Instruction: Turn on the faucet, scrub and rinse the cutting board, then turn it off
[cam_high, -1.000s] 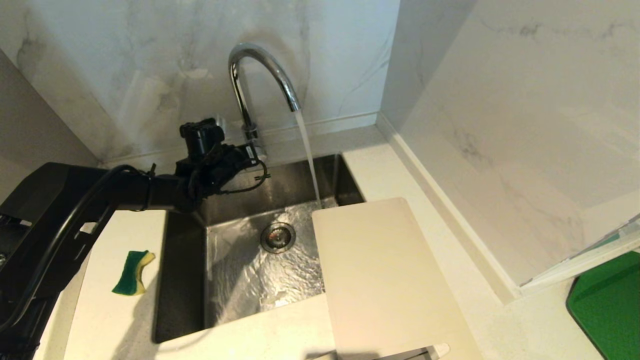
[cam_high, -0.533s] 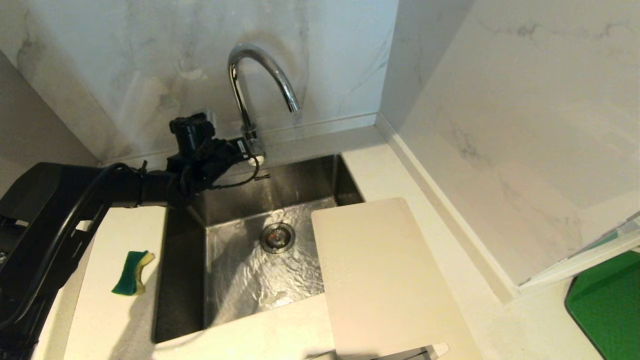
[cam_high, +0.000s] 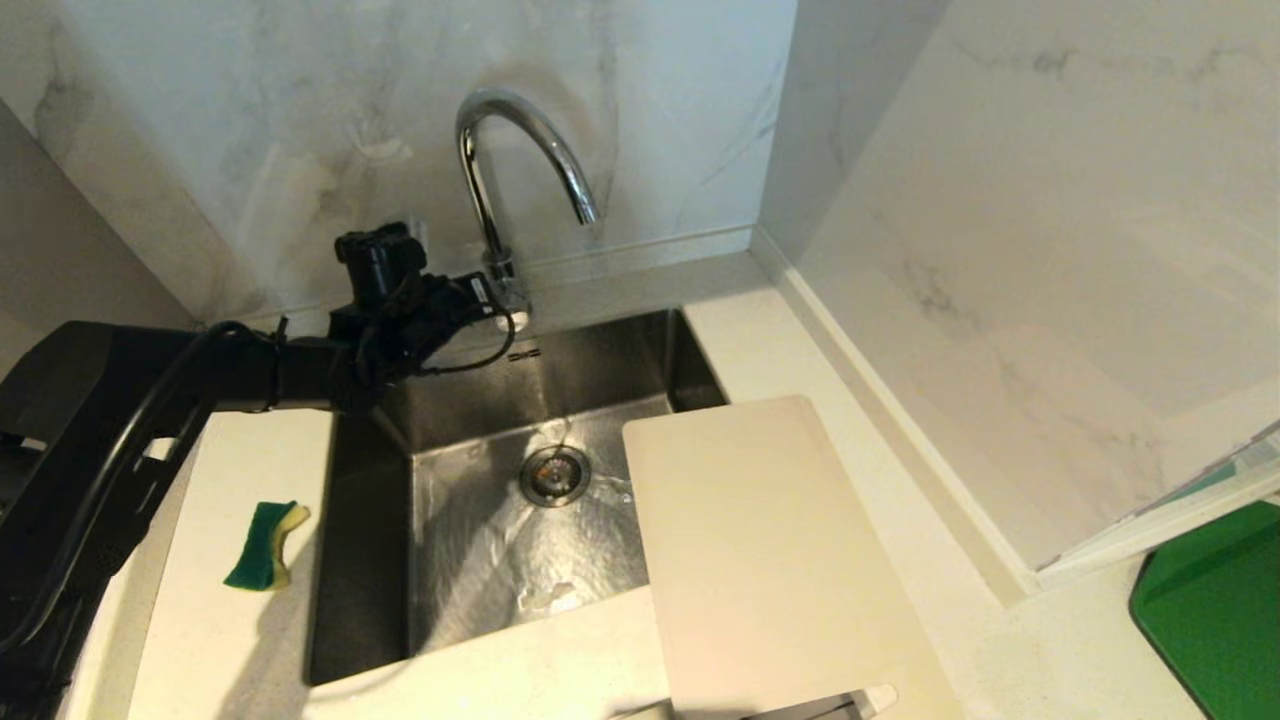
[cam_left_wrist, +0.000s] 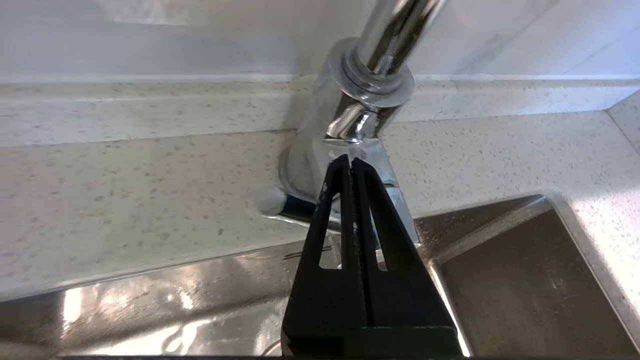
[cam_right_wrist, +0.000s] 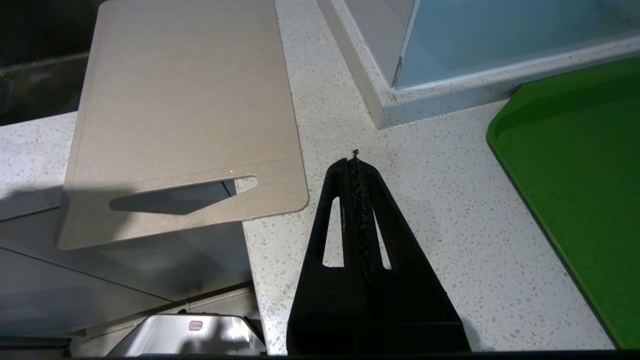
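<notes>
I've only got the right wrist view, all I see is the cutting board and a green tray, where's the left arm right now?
Observer: The left gripper is at the base of the faucet, fingers shut, tips against the chrome body just above the side lever.
Operator: Is water running?
Observer: No stream leaves the spout; the sink floor is wet.
Operator: And the sponge?
Observer: The sponge lies on the counter left of the sink, untouched.
Operator: Where's the board's far end?
Observer: The cutting board overhangs the sink's right side.
</notes>
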